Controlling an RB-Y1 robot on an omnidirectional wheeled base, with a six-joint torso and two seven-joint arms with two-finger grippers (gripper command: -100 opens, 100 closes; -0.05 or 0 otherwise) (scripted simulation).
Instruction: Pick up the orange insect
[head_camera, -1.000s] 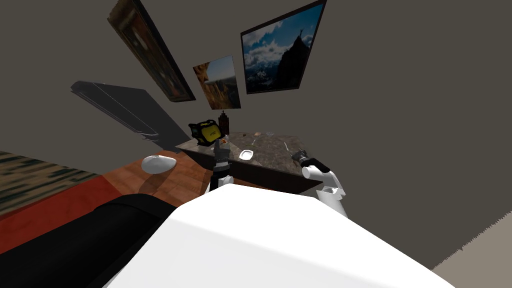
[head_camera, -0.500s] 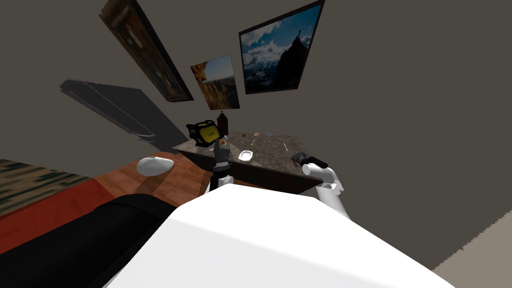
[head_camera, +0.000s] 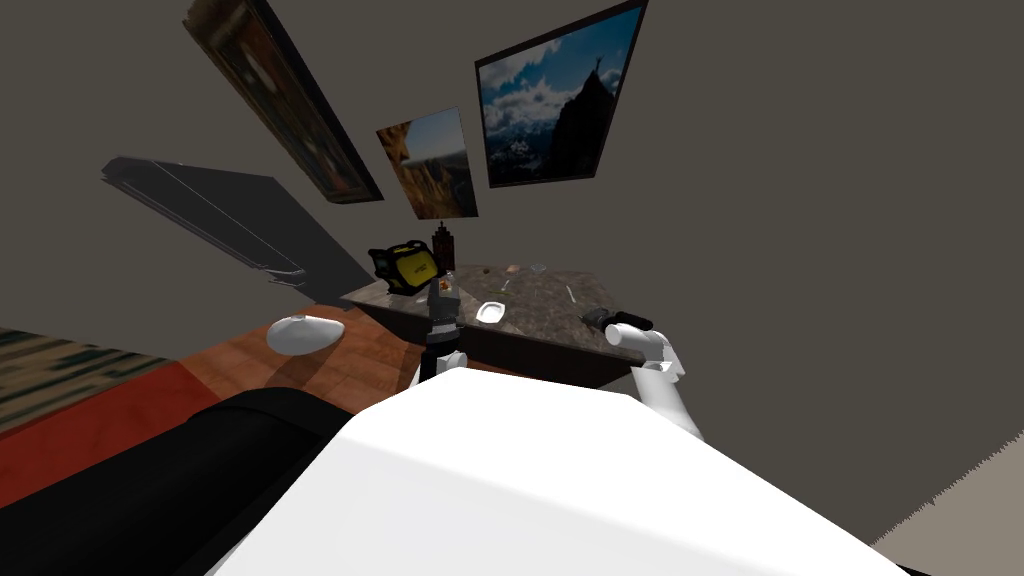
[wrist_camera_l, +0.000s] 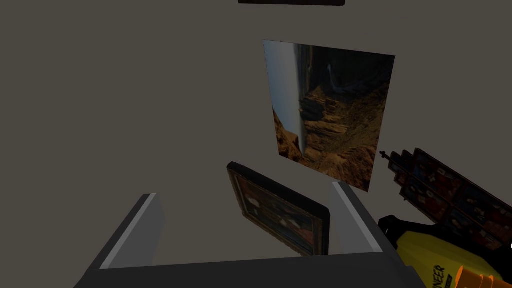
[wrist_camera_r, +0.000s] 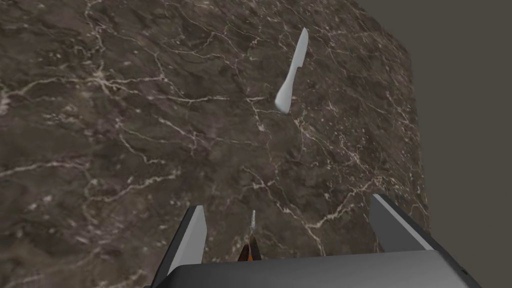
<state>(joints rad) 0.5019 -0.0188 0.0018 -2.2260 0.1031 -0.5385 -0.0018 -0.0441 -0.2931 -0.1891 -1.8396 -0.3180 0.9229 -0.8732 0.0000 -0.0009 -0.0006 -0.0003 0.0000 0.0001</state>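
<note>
Orange insect (wrist_camera_r: 249, 251) between released right pincer (wrist_camera_r: 287, 202) blades, right wrist view | knife (wrist_camera_r: 292, 75) beyond | left pincer (wrist_camera_l: 244, 190) released

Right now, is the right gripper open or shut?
Open. In the right wrist view, the right gripper has its two fingers standing wide apart above the table, and neither presses against anything.
</note>
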